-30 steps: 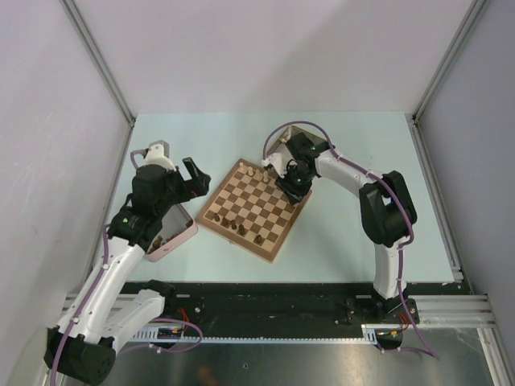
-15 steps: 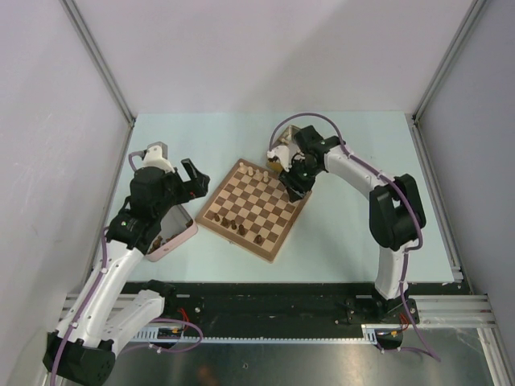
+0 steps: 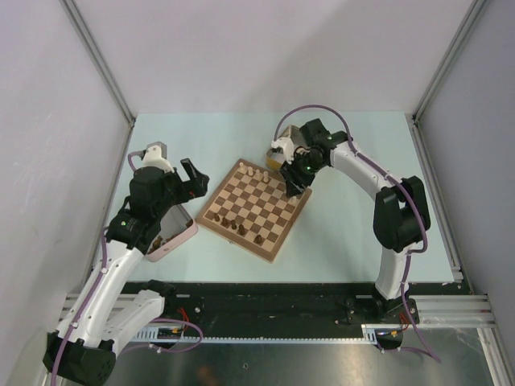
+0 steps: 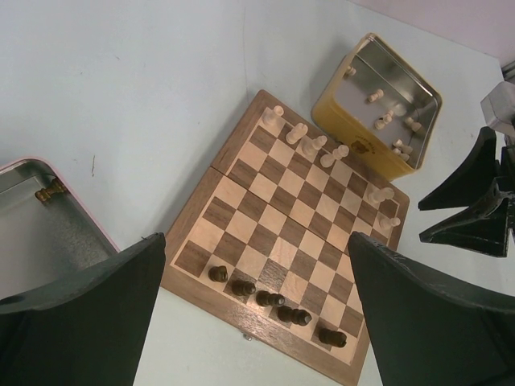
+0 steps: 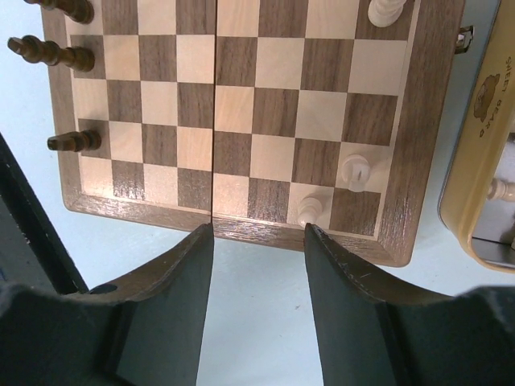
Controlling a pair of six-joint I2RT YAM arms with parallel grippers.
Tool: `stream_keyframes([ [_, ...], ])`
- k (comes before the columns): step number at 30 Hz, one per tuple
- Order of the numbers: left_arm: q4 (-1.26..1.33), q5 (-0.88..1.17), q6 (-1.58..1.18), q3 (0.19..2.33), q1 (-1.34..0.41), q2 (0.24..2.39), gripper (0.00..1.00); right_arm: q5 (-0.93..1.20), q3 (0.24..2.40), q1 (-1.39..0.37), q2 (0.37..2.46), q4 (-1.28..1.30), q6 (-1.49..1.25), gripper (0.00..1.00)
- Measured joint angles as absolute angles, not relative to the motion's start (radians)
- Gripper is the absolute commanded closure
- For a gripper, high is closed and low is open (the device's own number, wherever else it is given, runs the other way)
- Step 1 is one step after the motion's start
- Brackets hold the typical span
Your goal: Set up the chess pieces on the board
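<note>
1. The board (image 3: 253,211) is being kept flat on the bench (image 3: 346,233), turned at an angle between the two arms, with most of its squares bare.
2. The chess pieces are being lined up along two opposite edges. Several pale pieces (image 4: 299,133) are being stood along the far edge, and a handful of dark pieces (image 4: 269,298) along the near one.
3. More pale pieces are being stored in the yellow tin (image 4: 366,150), just beside the board's far corner. At least one dark piece is being stored in the pink tin (image 4: 48,233), on the left.
4. The right pincer (image 5: 257,241) is being held over the board's edge near the yellow tin. Its jaws are apart with nothing between them, and a pale piece is standing just beside one fingertip.
5. The left pincer (image 4: 257,322) is being held wide apart and empty, raised beside the pink tin and clear of the board.
6. The step in hand is being judged as filling the pale side, and the setup is far from complete.
7. The next move is being judged as follows: the right pincer is carried to the yellow tin and closed on one small pale piece. That piece is then stood upright on a vacant square without its neighbours being toppled.
</note>
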State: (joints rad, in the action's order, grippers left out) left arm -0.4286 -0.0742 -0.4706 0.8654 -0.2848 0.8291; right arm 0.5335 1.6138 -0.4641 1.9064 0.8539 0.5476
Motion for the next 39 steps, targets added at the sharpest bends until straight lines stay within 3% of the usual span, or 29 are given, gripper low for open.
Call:
stream_keyframes([
  [39,-0.425,-0.062,-0.509,0.844,-0.258,0.804,0.00,0.702,1.645,-0.406,1.905,0.807,0.407,0.48],
])
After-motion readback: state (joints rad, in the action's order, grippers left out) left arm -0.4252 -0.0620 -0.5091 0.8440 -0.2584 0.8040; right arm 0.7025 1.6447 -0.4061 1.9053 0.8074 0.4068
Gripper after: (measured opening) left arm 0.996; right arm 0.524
